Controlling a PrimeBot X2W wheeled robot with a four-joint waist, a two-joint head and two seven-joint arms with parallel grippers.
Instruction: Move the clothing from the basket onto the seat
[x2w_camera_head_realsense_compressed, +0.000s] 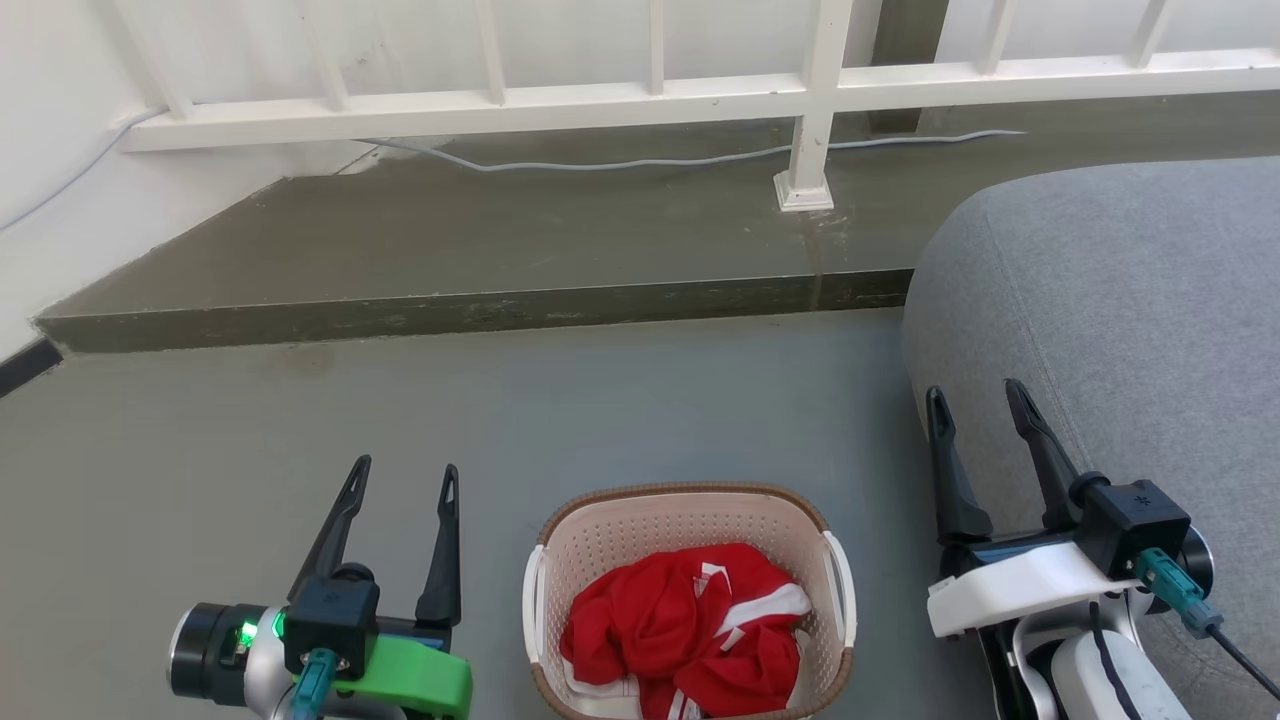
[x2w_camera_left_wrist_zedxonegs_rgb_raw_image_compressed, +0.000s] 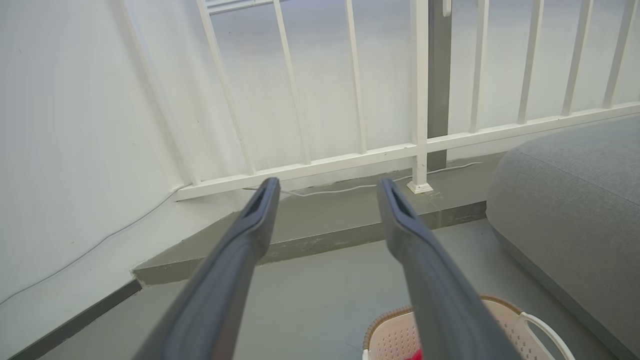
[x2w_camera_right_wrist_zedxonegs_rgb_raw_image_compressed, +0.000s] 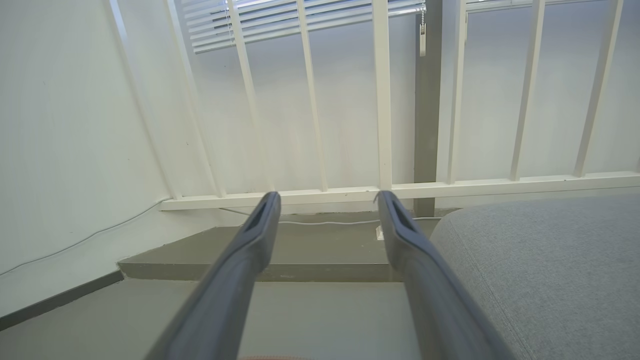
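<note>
We are finding red striped fabric clothing (x2w_camera_head_realsense_compressed: 680, 620) lying in cream perforated plastic basket (x2w_camera_head_realsense_compressed: 650, 530), grey upholstered seat (x2w_camera_head_realsense_compressed: 1130, 330) standing right, left gripper (x2w_camera_head_realsense_compressed: 406, 466) and right gripper (x2w_camera_head_realsense_compressed: 974, 389) gaping, empty.

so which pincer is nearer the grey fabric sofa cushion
Right. The right pincer is beside the grey fabric sofa cushion; the left pincer is to the left of the cream plastic basket.

In the head view, the basket (x2w_camera_head_realsense_compressed: 690, 525) and the clothing (x2w_camera_head_realsense_compressed: 670, 620) are cut off by the bottom edge, the seat (x2w_camera_head_realsense_compressed: 1130, 320) by the right edge. In the left wrist view, the basket is partly hidden behind one finger (x2w_camera_left_wrist_zedxonegs_rgb_raw_image_compressed: 440, 290) of the left gripper (x2w_camera_left_wrist_zedxonegs_rgb_raw_image_compressed: 326, 186).
</note>
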